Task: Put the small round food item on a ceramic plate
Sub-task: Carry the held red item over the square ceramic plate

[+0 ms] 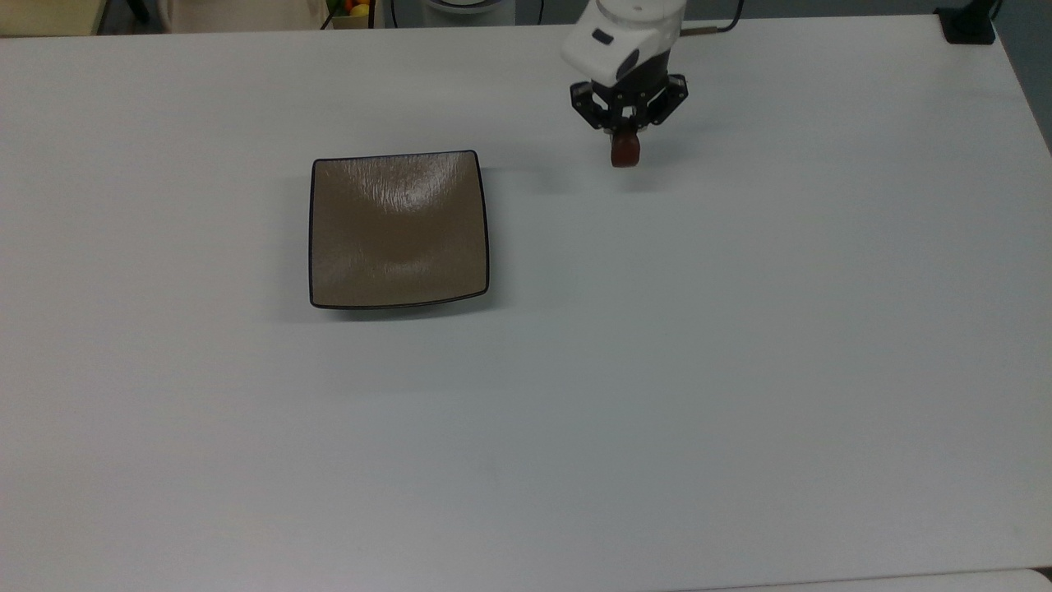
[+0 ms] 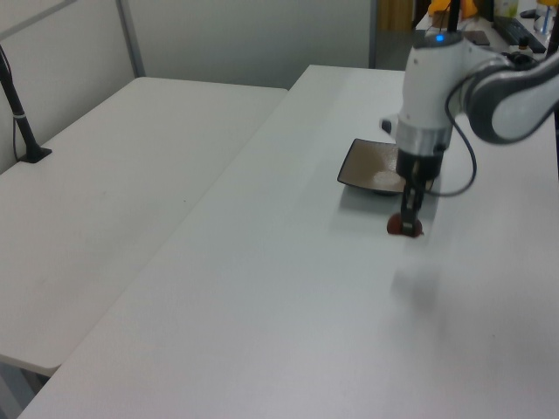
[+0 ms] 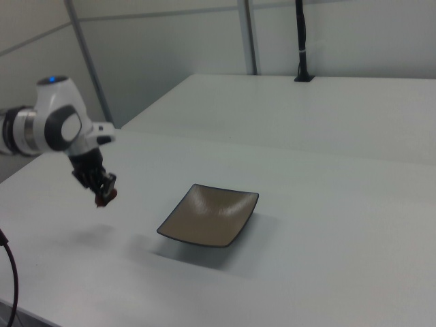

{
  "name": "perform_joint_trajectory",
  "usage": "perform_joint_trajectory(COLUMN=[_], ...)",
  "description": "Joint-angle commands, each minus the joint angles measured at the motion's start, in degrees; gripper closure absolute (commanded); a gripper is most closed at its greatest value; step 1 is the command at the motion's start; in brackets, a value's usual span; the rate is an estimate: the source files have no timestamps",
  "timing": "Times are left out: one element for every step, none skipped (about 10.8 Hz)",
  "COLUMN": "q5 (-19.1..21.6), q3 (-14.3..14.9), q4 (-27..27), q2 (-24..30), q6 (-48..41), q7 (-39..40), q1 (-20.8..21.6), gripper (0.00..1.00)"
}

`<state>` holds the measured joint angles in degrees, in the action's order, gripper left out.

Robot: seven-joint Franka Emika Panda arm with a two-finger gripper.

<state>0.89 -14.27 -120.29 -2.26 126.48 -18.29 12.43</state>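
My gripper (image 1: 625, 146) (image 2: 408, 220) (image 3: 104, 193) is shut on the small round food item (image 1: 625, 153) (image 2: 403, 227) (image 3: 103, 199), a dark reddish-brown lump held clear above the white table, with its shadow on the tabletop below. The square tan-brown ceramic plate (image 1: 399, 229) (image 2: 371, 168) (image 3: 210, 214) with a thin dark rim lies flat on the table. In the top view it lies to the left of the gripper and a little lower. Nothing is on the plate.
The white table (image 1: 657, 370) stretches wide around the plate. A second white table (image 2: 105, 201) adjoins it on the left view's left, with a black post (image 2: 22, 122) standing on it. A black cable (image 1: 719, 25) trails from the arm at the table's far edge.
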Motion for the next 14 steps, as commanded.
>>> perform_joint_trajectory(q5=[0.16, 0.94, 2.69, 3.67, 4.02, 4.03, 3.94, 4.03, 3.94, 3.94, 4.03, 4.12, 4.12, 4.12], q3=[4.32, 6.16, 8.18, 10.21, 12.05, 13.64, 14.96, 16.62, 17.95, 19.0, 20.15, 21.2, 21.99, 22.79], q4=[10.05, 12.69, 15.06, 17.0, 18.68, 19.47, 19.57, 19.83, 19.83, 19.83, 19.75, 19.75, 19.75, 19.57], q2=[0.94, 0.94, 0.94, 1.02, 1.11, 1.11, 1.2, 1.11, 0.94, 0.33, -0.29, -1.34, -2.48, -3.53], q6=[-10.44, -13.08, -14.93, -16.95, -18.8, -20.21, -20.92, -21.36, -21.45, -21.37, -20.84, -20.75, -20.66, -19.44], q7=[0.96, 2.8, 5.26, 8.24, 11.23, 14.22, 17.73, 20.63, 23.79, 27.13, 29.6, 32.24, 34.18, 35.5], q1=[-0.3, -0.3, -0.3, -0.3, -0.38, -0.3, -0.38, -0.38, -0.38, -0.65, -1.26, -1.52, -1.61, -1.62], gripper=[0.83, 0.82, 0.82, 0.82, 0.82, 0.82, 0.82, 0.82, 0.82, 0.8, 0.8, 0.8, 0.8, 0.8])
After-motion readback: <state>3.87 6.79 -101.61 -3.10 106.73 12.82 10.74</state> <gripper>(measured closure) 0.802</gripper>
